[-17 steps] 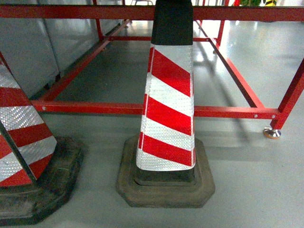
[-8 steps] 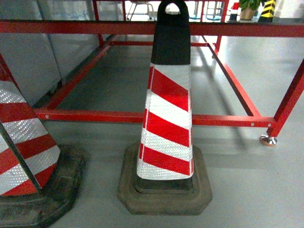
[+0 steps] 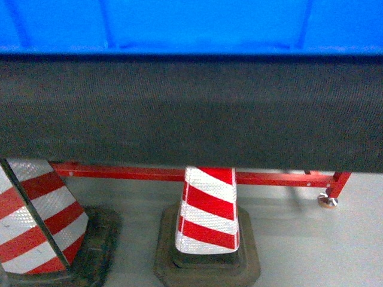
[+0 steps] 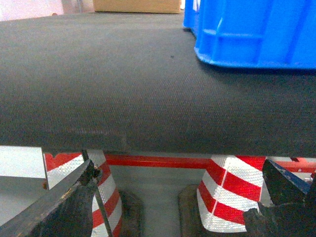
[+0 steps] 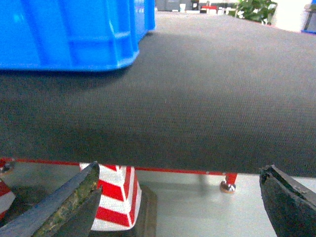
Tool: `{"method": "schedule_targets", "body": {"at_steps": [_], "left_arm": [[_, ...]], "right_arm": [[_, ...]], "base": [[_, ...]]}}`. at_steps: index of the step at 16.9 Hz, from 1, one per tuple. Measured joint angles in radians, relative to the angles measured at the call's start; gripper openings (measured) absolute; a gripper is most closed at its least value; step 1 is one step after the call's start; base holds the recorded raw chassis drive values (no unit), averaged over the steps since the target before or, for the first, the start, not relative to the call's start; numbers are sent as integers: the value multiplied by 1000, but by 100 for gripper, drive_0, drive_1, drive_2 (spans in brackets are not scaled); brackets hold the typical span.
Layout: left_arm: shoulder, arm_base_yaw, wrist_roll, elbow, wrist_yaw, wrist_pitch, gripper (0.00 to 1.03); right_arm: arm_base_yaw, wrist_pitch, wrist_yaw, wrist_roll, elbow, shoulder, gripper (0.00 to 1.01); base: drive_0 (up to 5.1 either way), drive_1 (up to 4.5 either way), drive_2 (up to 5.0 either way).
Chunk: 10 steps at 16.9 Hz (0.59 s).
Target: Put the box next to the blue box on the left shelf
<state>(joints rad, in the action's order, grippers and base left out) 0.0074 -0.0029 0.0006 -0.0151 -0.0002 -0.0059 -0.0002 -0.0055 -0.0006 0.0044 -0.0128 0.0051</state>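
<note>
The box is a bright-blue plastic crate with ribbed walls, standing on a dark matted tabletop. It fills the top of the head view. The left wrist view has it at the upper right, the right wrist view at the upper left. My left gripper is open, below and short of the table's front edge, with nothing between its fingers. My right gripper is open in the same way. Neither gripper touches the crate. The left shelf and its blue box are out of view.
Two red-and-white striped cones on heavy dark bases stand on the grey floor under the table edge. A red steel frame rail and a caster foot are behind them. A cardboard box sits at the table's far side.
The head view has risen. The tall cone and the open red frame filled it before; now the dark tabletop and the blue crate cover its upper half.
</note>
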Motion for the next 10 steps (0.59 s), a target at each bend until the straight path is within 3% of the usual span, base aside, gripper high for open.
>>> {"method": "schedule_targets", "body": {"at_steps": [10], "left_arm": [[0,0,0,0,0,0,98]], "right_arm": [[0,0,0,0,0,0,98]], "base": [[0,0,0]]}}
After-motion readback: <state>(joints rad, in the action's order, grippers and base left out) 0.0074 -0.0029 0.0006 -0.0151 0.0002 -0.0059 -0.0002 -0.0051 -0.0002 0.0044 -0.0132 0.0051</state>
